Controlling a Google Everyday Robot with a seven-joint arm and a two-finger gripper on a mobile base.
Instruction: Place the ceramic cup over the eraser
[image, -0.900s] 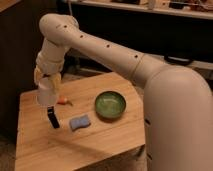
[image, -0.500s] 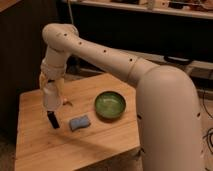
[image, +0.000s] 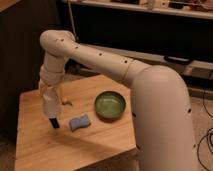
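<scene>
At 3 o'clock, arm (image: 150, 90): a thick white limb fills the right side, climbs toward 10 o'clock to an elbow, then drops straight down over the bench. The elbow sits lower than it did half a second ago, and lower again than the moment before that.
Bench (image: 40, 145): pale wood, its top spread across the lower left, carrying everything named below.
Green bowl (image: 110, 106): round and shallow, standing well apart at 3 o'clock from the cup, in the same spot as earlier.
Ceramic cup (image: 50, 104): white cylinder hanging upright under the wrist, off the bench top. It has come down a little, and its lower rim now hides the top of the eraser at 6 o'clock.
Claw (image: 49, 92): at the cup's upper end, at the bench's 9 o'clock side. It is clamped on the cup.
Light-blue pad (image: 80, 122): lies flat just beside the eraser at its 3 o'clock, unmoved.
Eraser (image: 54, 122): slim black block standing upright on the bench directly under the cup, where it was before.
Orange item (image: 67, 102): tiny, near the cup at 3 o'clock, between cup and bowl.
</scene>
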